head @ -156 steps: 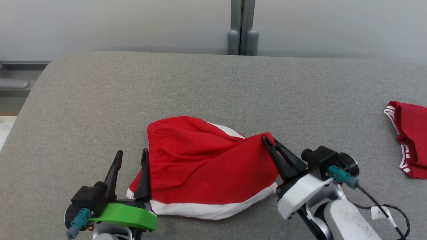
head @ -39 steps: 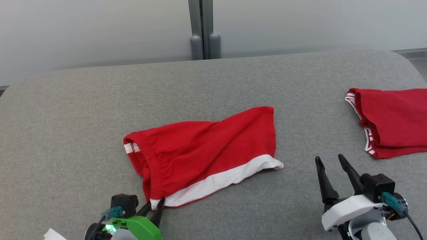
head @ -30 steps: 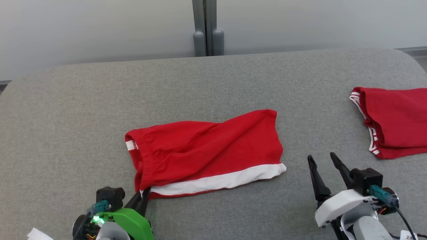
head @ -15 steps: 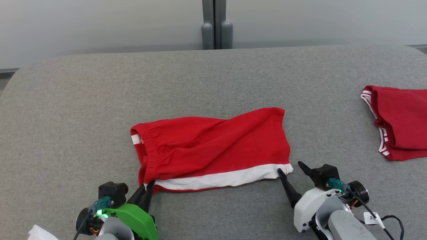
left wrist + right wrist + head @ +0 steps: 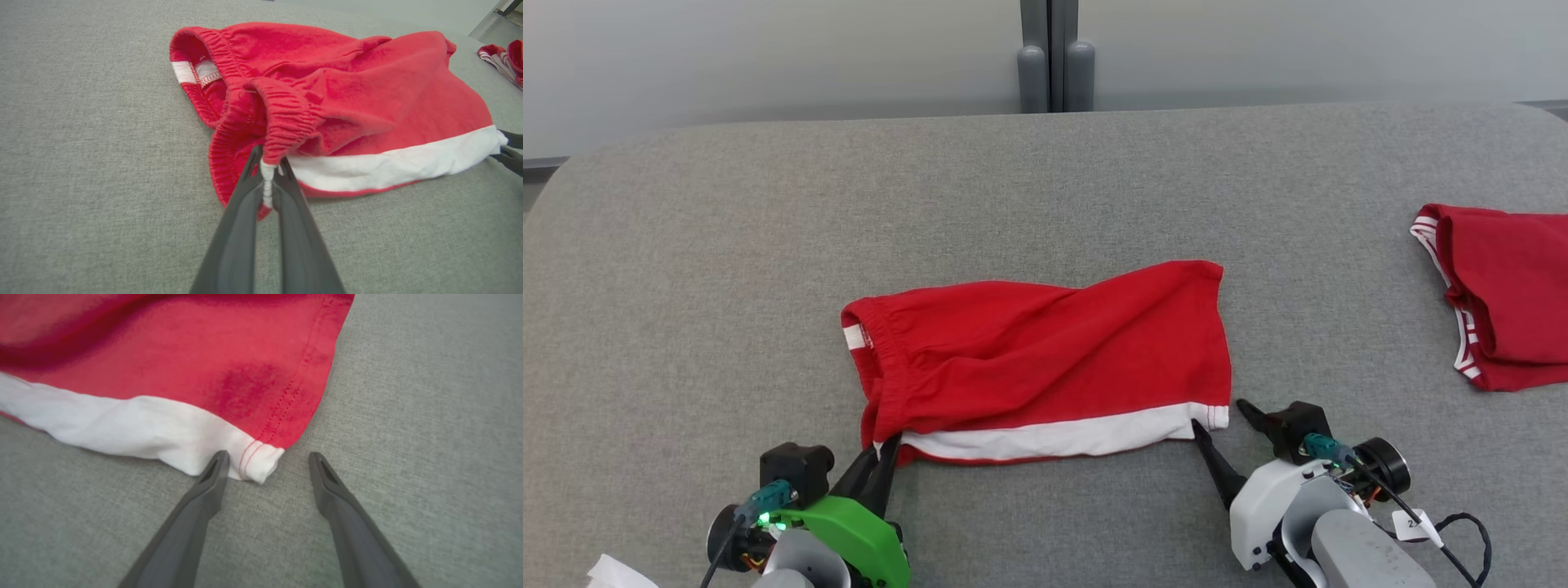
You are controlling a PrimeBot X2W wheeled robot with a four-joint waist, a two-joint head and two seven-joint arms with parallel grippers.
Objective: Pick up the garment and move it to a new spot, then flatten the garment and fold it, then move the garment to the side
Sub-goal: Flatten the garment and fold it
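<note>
Moved: the right gripper (image 5: 1218,415) has swung in from bare bench to the hem corner of the red cotton shorts with a white side stripe (image 5: 1045,359).
Left gripper (image 5: 267,163): pinched tight on the waistband end, right where the white stripe (image 5: 1054,437) meets the elastic.
Right gripper now: jaws spread wide, hem corner (image 5: 261,461) sitting between them, nothing gripped yet.
Where the shorts are: mid-way across the grey fabric-covered bench (image 5: 727,245), towards the robot's side, stretched between the two grippers.
Risk: closing here may catch only the top layer, or nudge the corner out, because one finger already touches the cloth.
Risk two: a hard pull against the left pinch could slip the elastic free.
Look: soft and rumpled, the waistband (image 5: 282,122) bunched, a long fold across the middle.
Also there: a second red garment (image 5: 1503,302) well apart, at the right edge.
</note>
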